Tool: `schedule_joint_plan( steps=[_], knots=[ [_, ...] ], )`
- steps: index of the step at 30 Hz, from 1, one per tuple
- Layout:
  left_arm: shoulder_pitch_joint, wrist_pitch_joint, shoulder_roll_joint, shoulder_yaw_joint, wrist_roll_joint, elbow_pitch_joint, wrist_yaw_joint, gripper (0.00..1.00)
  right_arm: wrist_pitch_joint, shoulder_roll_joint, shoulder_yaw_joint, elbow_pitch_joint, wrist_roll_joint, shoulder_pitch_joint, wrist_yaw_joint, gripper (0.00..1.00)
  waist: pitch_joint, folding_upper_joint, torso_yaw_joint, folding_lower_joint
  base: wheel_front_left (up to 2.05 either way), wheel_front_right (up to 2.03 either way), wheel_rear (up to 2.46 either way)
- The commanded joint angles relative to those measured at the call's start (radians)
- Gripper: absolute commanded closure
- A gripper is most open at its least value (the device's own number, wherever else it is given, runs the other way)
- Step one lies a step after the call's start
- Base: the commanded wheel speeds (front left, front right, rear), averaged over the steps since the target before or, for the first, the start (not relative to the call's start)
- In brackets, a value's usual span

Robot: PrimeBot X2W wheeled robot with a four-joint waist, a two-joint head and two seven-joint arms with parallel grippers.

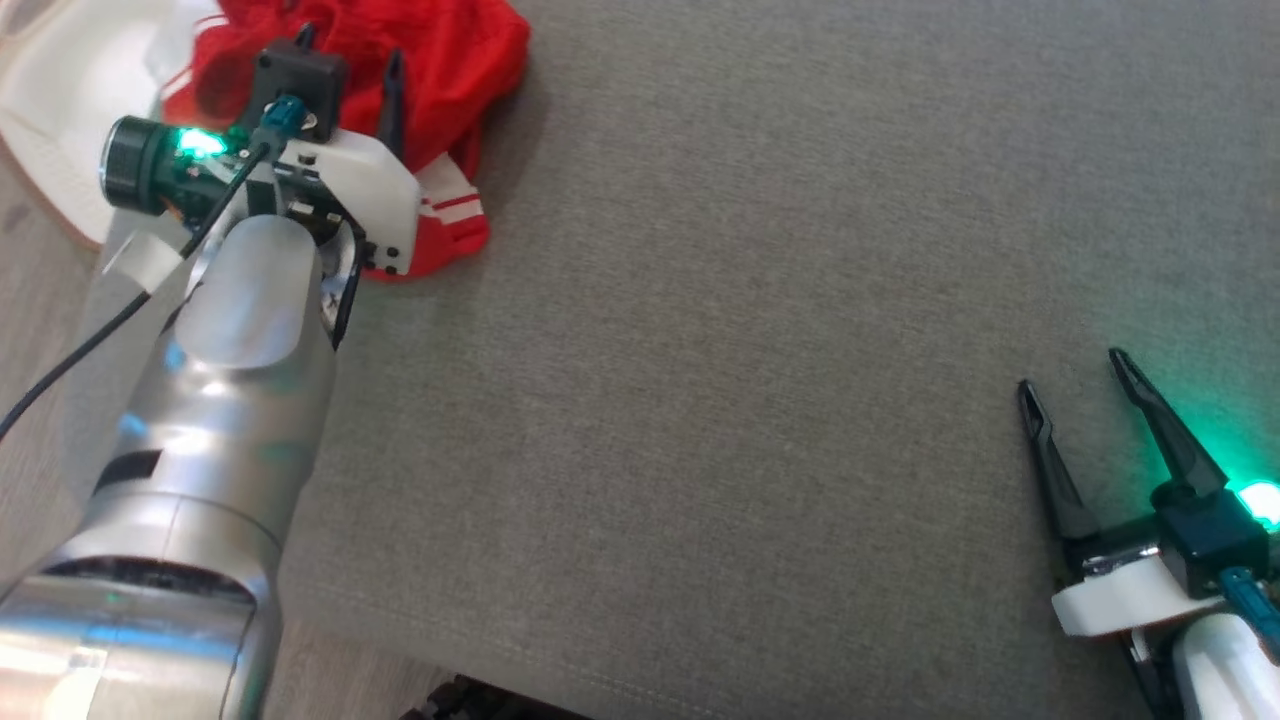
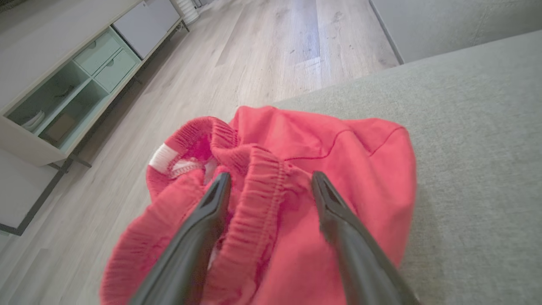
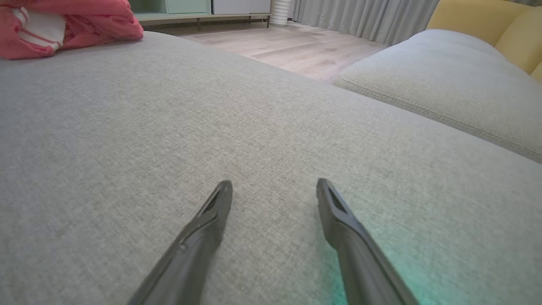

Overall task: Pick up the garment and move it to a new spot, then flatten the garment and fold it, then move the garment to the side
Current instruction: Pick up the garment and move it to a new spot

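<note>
Grey sofa cushion (image 1: 700,400) beside wood floor (image 2: 262,55): left gripper (image 2: 271,182) wide open astride bunched red shorts (image 2: 347,144) (nothing clamped); right gripper (image 1: 1070,372) wide open, empty.

Grey sofa cushion (image 3: 254,127); pale wood floor (image 2: 262,55); pale-green cabinet (image 2: 63,89); grey curtains (image 3: 364,17).

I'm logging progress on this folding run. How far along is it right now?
Nothing looks done yet: the red garment lies bunched at a corner of the grey cushion. In hand: the left gripper, jaws open, straddles the elastic waistband, not yet closed on it. The right gripper hangs open above bare cushion. Left to do: grasp, move, flatten, fold, set aside.
</note>
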Motion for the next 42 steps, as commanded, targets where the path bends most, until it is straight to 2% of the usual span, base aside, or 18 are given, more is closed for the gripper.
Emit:
schedule_joint_plan(
  steps=[1,10,18,22,27,36,42],
  knots=[
    [-0.058,-0.018,0.052,0.022,0.003,-0.001,0.023,1.00,-0.001,-0.017,0.013,0.007,0.001,-0.001,0.004,0.00,0.010,0.0000,-0.011,0.0000,0.00,0.00,0.00],
    [-0.120,-0.087,0.059,0.021,-0.020,0.081,0.003,1.00,-0.001,0.012,0.020,0.028,0.010,-0.012,0.004,0.00,-0.046,0.0000,-0.029,0.0000,0.00,0.00,0.00],
    [-0.183,-0.158,0.072,0.006,-0.032,0.039,-0.058,1.00,-0.001,0.074,0.047,0.061,0.023,-0.031,0.004,0.00,-0.155,0.0000,-0.088,0.0000,0.00,0.00,0.00],
    [-0.209,-0.185,0.064,-0.007,-0.041,-0.048,-0.082,1.00,-0.001,0.122,0.056,0.079,0.038,-0.045,0.004,0.00,-0.238,0.0000,-0.164,0.0000,0.00,0.00,0.00],
    [-0.189,-0.195,0.069,-0.026,-0.045,-0.195,-0.093,1.00,-0.001,0.159,0.051,0.090,0.056,-0.049,0.004,0.00,-0.323,0.0000,-0.291,0.0000,0.00,0.00,0.00],
    [-0.112,-0.151,0.039,-0.037,-0.104,-0.398,-0.104,1.00,-0.001,0.173,0.077,0.078,0.114,-0.035,0.004,0.00,-0.408,0.0000,-0.532,0.0000,0.00,0.00,0.00],
    [-0.068,-0.095,-0.015,-0.058,-0.178,-0.541,-0.100,1.00,-0.001,0.173,0.086,0.063,0.160,-0.039,0.004,0.00,-0.415,0.0000,-0.660,0.0000,0.00,0.00,0.00]
  ],
)
